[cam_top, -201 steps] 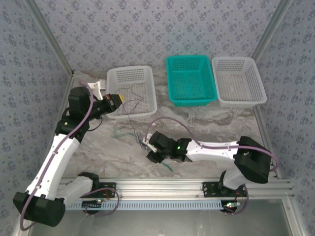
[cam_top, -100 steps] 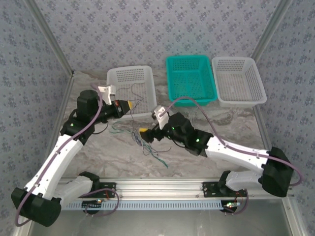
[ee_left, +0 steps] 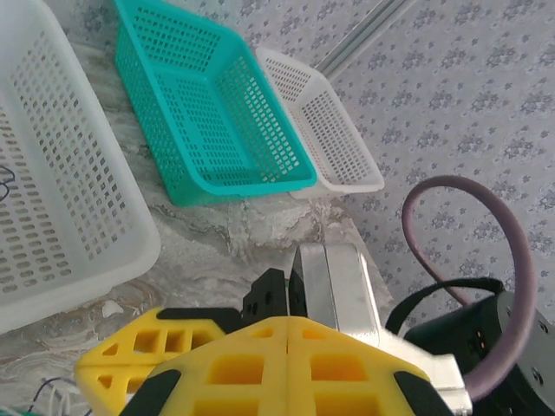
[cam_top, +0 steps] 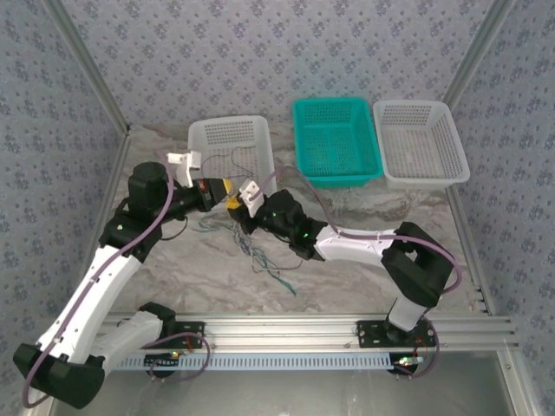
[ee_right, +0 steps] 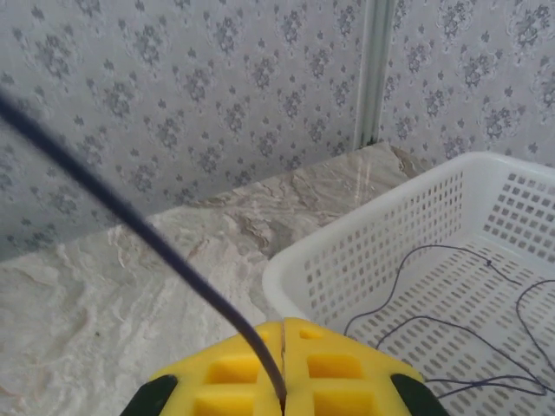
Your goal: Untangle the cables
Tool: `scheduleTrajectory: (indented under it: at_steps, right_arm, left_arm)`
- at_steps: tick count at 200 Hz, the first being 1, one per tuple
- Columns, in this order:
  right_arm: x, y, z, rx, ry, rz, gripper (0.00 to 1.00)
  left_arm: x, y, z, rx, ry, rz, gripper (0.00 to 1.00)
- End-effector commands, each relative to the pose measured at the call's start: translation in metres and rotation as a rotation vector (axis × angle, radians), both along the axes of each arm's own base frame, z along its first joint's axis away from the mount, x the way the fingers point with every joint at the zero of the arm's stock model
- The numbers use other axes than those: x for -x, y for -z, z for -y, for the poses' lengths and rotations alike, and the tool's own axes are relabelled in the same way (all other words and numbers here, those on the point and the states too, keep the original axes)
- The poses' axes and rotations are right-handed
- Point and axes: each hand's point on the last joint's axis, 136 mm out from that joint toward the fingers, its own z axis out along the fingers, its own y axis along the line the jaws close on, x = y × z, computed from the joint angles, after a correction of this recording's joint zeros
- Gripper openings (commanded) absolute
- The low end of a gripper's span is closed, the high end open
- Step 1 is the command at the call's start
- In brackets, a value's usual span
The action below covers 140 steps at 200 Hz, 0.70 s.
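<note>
Swung up and leftward, the right gripper (cam_top: 233,204) now sits just beside the left gripper (cam_top: 218,188) at the white basket's (cam_top: 227,121) near rim, clamped on a dark cable (ee_right: 130,224). The left gripper is clenched; its hold cannot be told. The other cables (cam_top: 256,256) lie tangled on the table. Separation looks ready to begin.

The marbled table (cam_top: 373,217) I work on carries three baskets in a row along its far side. A teal basket (cam_top: 338,179) stands in the middle, a white basket (cam_top: 227,120) near its left, and a second white basket (cam_top: 421,143) just beside its right. Nearer me, left of the teal basket, thin cables (cam_top: 260,256) lie loosely tangled on the surface.
</note>
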Motion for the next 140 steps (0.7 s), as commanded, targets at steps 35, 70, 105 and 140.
scheduleTrajectory:
  at_steps: [35,70,105,140]
  right_arm:
    - [0.024,-0.079,0.028,-0.126,-0.042,0.052,0.0]
    - [0.032,-0.11,0.046,-0.19,-0.057,0.056,0.0]
    - [0.052,-0.137,0.057,-0.225,-0.118,0.078,0.0]
    - [0.059,-0.145,0.059,-0.214,-0.13,0.088,0.0]
  left_arm:
    - [0.0,-0.016,-0.03,0.014,-0.182,0.111,0.86]
    - [0.003,0.026,-0.085,0.064,-0.505,-0.064,0.97]
    - [0.001,0.05,-0.083,0.23,-0.474,-0.177,0.96]
    - [-0.008,0.054,-0.015,0.415,-0.142,-0.261,0.93]
